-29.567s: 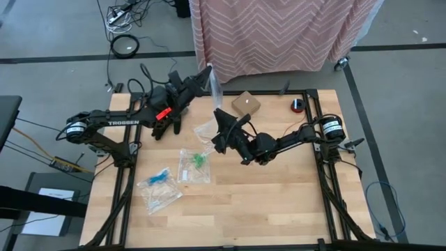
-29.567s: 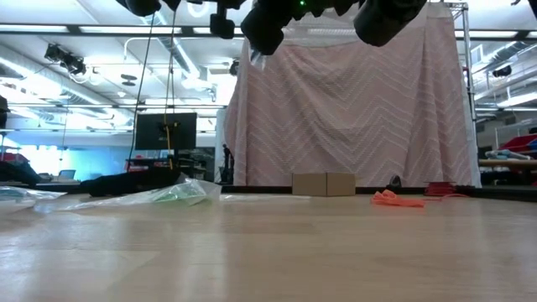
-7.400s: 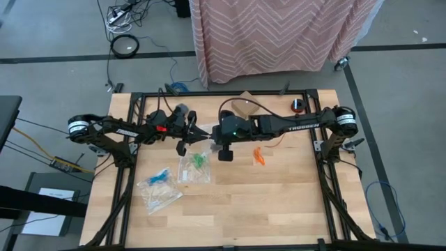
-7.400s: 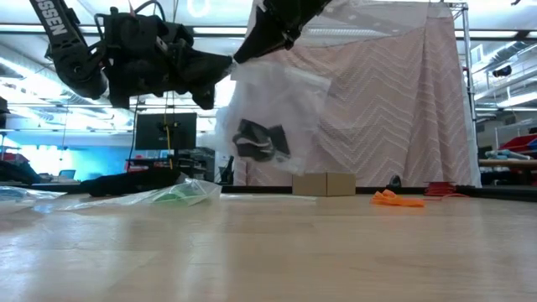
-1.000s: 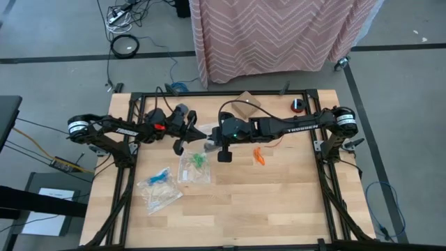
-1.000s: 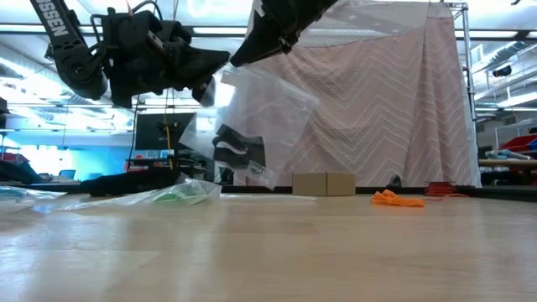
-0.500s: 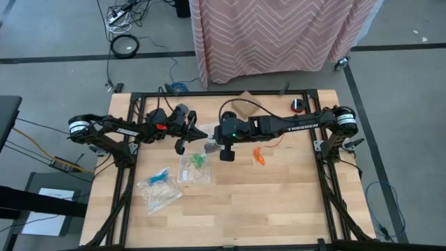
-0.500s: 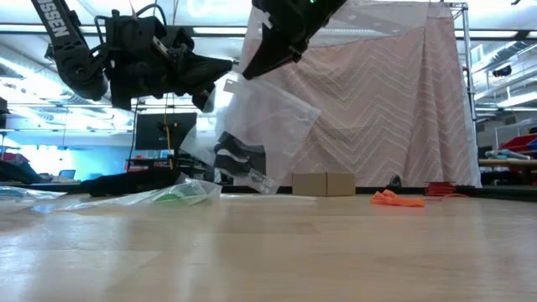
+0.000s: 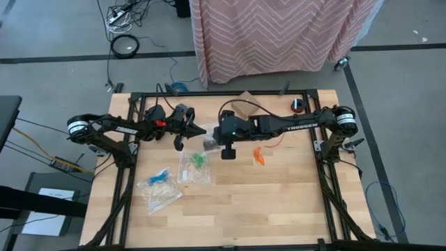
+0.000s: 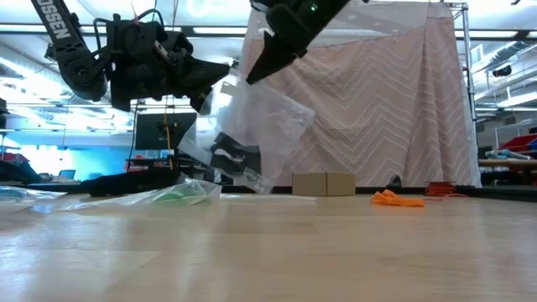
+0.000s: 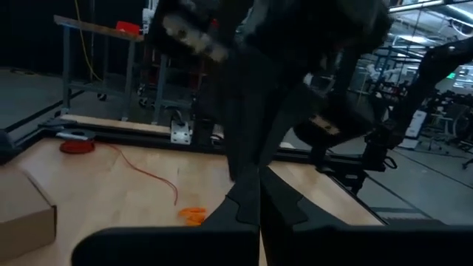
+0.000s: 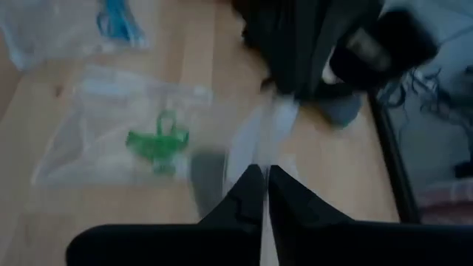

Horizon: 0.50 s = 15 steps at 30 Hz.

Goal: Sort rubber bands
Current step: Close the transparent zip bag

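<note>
The table (image 9: 279, 202) is pale wood with a black frame, standing on a grey floor (image 9: 56, 42) crossed by dark tape lines. Behind it hangs a pink cloth (image 9: 279, 31) with a white zigzag pattern, draped over something on casters. Cables (image 9: 125, 17) and a power strip lie on the floor near the far left, with a coiled black cable beside them. At table height, the room beyond is a wide workshop: a white ceiling with ducts and lights (image 10: 92, 42), a dark monitor (image 10: 165, 130) on a stand, and blue-lit benches off to the left. A small cardboard box (image 10: 323, 184) sits at the table's far edge.
</note>
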Motion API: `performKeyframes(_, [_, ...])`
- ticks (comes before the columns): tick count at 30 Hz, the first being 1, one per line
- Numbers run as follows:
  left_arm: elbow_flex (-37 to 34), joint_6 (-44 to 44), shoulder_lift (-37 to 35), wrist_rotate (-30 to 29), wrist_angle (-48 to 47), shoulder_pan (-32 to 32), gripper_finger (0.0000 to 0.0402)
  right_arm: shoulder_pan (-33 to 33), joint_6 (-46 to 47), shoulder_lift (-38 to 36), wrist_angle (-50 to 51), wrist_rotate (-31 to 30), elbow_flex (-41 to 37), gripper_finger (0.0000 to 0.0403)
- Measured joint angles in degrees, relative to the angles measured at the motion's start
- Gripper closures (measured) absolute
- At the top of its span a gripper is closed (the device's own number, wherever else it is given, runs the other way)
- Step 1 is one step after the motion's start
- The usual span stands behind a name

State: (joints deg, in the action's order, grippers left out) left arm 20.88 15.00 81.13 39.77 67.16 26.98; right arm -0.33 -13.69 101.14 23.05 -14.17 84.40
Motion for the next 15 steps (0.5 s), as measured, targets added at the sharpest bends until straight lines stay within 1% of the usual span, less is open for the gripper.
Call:
performKeyframes(3, [0.0, 0.0, 0.0, -0.1, -0.5, 0.0, 0.0401, -1.0, 0.6, -0.1, -0.5, 1.0, 0.0, 0.0352])
performKeyframes(10, [0.0, -1.4, 0.1, -1.2, -0.8, 0.0, 0.0401, -1.4, 1.4, -0.1, -5.4, 2.0, 0.1, 0.0242])
performKeyframes(12, [0.0, -1.4, 0.1, -1.6, -0.8, 0.0, 0.0401, -1.5, 1.7, -0.1, -5.5, 2.3, 0.1, 0.0219])
performKeyframes(15, [0.0, -1.5, 0.1, -2.1, -0.7, 0.0, 0.0401, -1.5, 3.0, -0.1, -5.6, 2.4, 0.1, 0.0196])
